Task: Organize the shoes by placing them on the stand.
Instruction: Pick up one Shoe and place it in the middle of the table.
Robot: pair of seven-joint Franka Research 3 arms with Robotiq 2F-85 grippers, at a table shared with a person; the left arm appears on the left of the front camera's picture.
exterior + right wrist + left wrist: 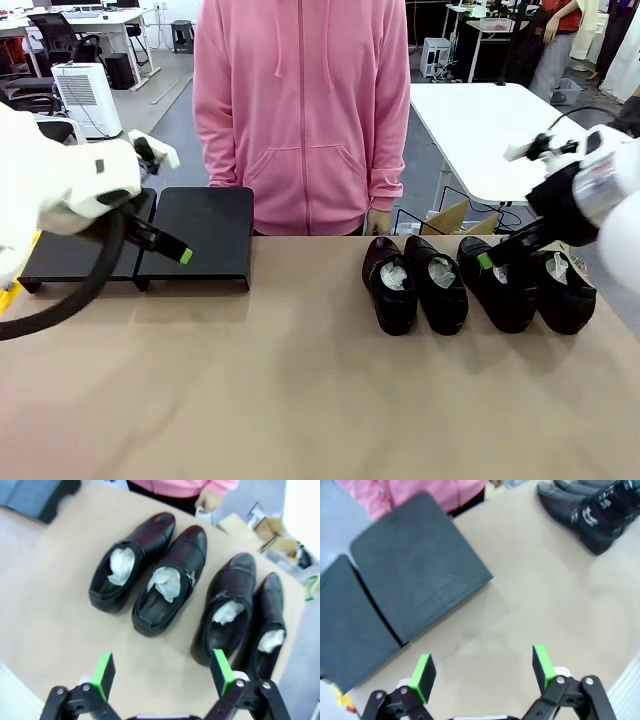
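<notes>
1. Left pincer (485, 672): fingers spread apart, gripping nothing, above the bare tabletop (300, 400) just in front of the stand (205, 225).
2. The stand sits at the far left of the tabletop, both panels bare.
3. A person in a pink hoodie (300, 110) stands at the far edge.
4. The shoes (437, 285), four in a row, lie right of middle, toes toward the person, well apart from the stand.
5. Right pincer (162, 672): spread apart, empty, over the bare tabletop on the robot's side of the shoes.

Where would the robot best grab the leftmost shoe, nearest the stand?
Probably the heel rim of the leftmost shoe, from above on the robot's side: its heel faces the robot, the paper stuffing leaves a gap there, and the neighbouring shoe crowds one flank.
</notes>
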